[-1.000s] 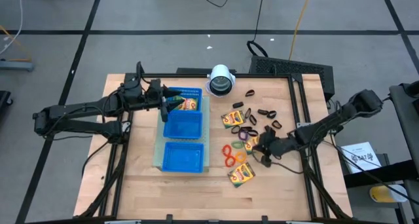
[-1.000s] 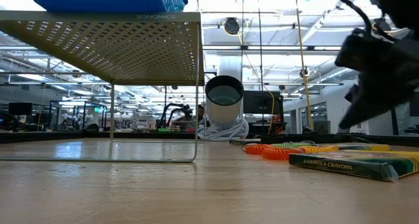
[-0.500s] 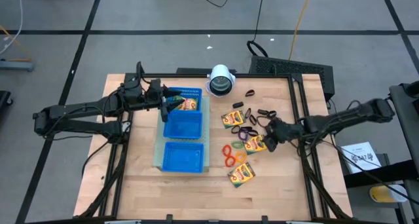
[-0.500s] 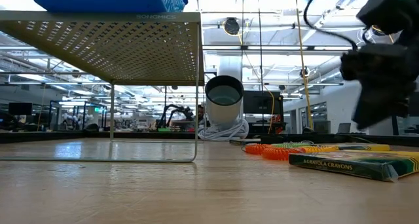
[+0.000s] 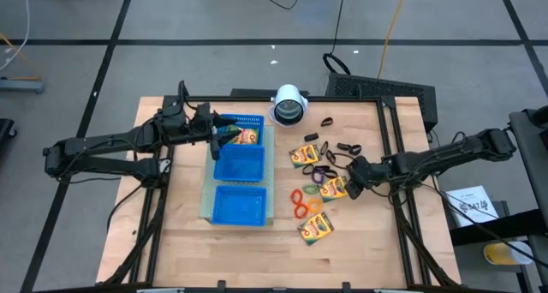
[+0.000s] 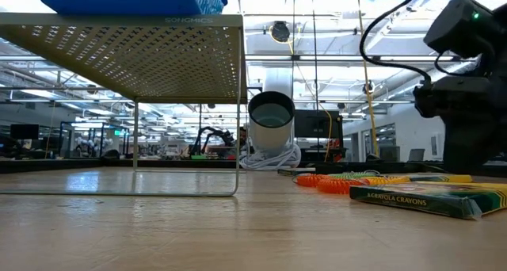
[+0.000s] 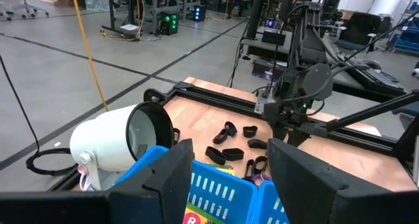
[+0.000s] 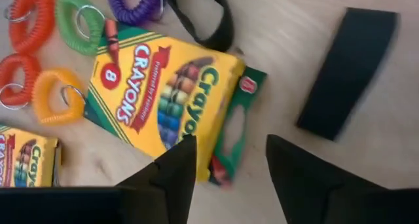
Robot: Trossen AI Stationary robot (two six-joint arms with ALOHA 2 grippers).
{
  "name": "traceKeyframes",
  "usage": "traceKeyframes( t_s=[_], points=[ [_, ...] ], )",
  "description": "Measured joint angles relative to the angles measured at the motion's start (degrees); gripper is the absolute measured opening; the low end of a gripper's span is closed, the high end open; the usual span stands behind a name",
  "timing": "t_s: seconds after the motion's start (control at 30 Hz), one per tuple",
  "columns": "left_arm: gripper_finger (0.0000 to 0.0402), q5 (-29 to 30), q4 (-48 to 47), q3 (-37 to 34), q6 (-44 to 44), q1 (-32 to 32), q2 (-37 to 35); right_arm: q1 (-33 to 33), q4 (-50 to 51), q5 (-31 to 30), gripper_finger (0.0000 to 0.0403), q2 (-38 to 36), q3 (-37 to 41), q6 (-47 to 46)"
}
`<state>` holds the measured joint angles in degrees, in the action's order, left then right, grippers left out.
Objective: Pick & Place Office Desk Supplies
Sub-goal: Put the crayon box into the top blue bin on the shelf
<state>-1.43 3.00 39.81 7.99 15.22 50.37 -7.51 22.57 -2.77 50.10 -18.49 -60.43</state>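
Note:
Several yellow-and-green crayon boxes lie flat on the table: one point(image 5: 332, 188) under my right gripper, one point(image 5: 304, 154) farther back and one point(image 5: 315, 229) nearer. Another box point(image 5: 247, 137) lies in the far compartment of the blue tray point(image 5: 238, 209). Coloured rings point(image 5: 301, 203) and black clips point(image 5: 342, 147) lie among the boxes. My right gripper point(image 8: 229, 158) stands open just above the crayon box point(image 8: 170, 99), pointing down, touching nothing. My left gripper point(image 7: 226, 178) hovers open at the tray's far compartment.
The tray stands on a perforated metal shelf point(image 6: 142, 49) raised above the table. A white cylinder with a dark centre point(image 5: 289, 104) lies at the far edge. A black clip point(image 8: 347, 73) lies just beside the box under my right gripper. Bare wood shows along the near edge.
My right gripper has moved a little toward the table's far edge and now sits over the crayon box. In the low view it has turned from a slant to pointing more steeply down. The left arm has kept still.

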Motion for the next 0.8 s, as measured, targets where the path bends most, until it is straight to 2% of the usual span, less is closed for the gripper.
traceKeyframes(
  t_s=[0.13, 0.33, 0.7, 0.8],
  points=[
    [0.0207, 0.0, 0.0, 0.0, 0.0, 0.0, 0.0, 0.1, -8.9, 1.5, 0.0162, 1.8, 3.0, 0.0],
    [0.0207, 0.0, 0.0, 0.0, -0.1, 0.0, 0.0, 0.1, -12.3, 1.5, 0.0135, 0.9, 5.3, -0.3],
    [0.0207, 0.0, -0.3, 0.0, -0.2, 0.0, 0.0, 0.0, -15.6, 1.5, 0.0018, -0.2, 7.3, 3.1],
    [0.0207, 0.0, -0.3, 0.0, -0.2, 0.0, 0.0, 0.0, -18.4, 1.6, 0.0005, -0.2, 7.3, 5.4]
  ],
)
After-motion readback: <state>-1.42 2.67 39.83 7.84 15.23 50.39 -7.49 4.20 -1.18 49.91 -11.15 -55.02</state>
